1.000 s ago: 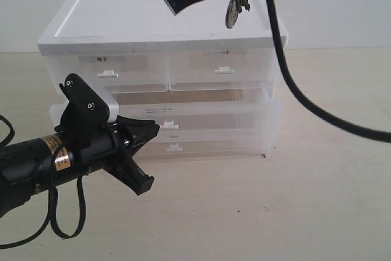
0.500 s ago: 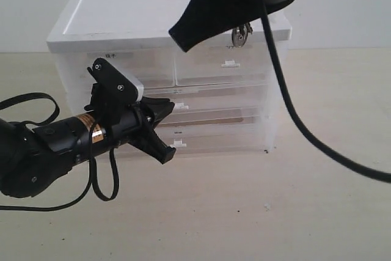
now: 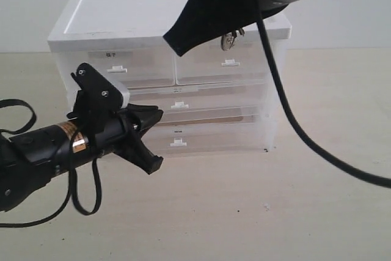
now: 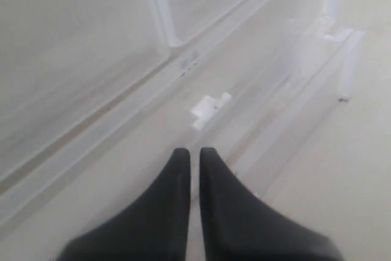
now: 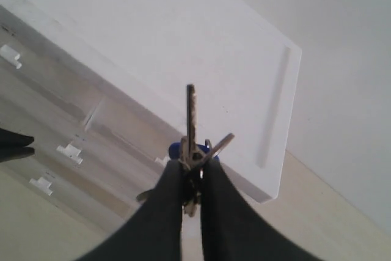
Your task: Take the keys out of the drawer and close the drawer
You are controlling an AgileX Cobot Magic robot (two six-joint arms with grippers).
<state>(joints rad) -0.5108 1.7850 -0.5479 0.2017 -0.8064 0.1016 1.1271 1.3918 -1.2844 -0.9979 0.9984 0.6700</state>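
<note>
The keys (image 3: 231, 40) dangle over the front edge of the cabinet's white top, with my right gripper (image 3: 229, 27) shut on them. In the right wrist view the silver keys (image 5: 192, 128) and the blue fob (image 5: 177, 150) stick out between the fingers of the right gripper (image 5: 191, 172). The drawer (image 3: 211, 140), the lowest tier, still sticks out a little from the cabinet front, and its white tab handle (image 3: 177, 143) is showing. My left gripper (image 3: 156, 123) is shut and empty, a short way left of that handle. The left wrist view shows the left gripper (image 4: 194, 151) just short of the tab handle (image 4: 209, 107).
The white-topped cabinet (image 3: 122, 16) stands at the back of the beige table (image 3: 275, 206). Its middle drawer (image 3: 208, 99) and two half-width top drawers (image 3: 140, 68) look pushed in. A black cable (image 3: 287, 120) hangs from the right arm past the cabinet's right side.
The middle drawer stuck out a second ago and is now flush. The left gripper went up to the cabinet front, then drew back left. The right gripper kept the keys above the cabinet.
</note>
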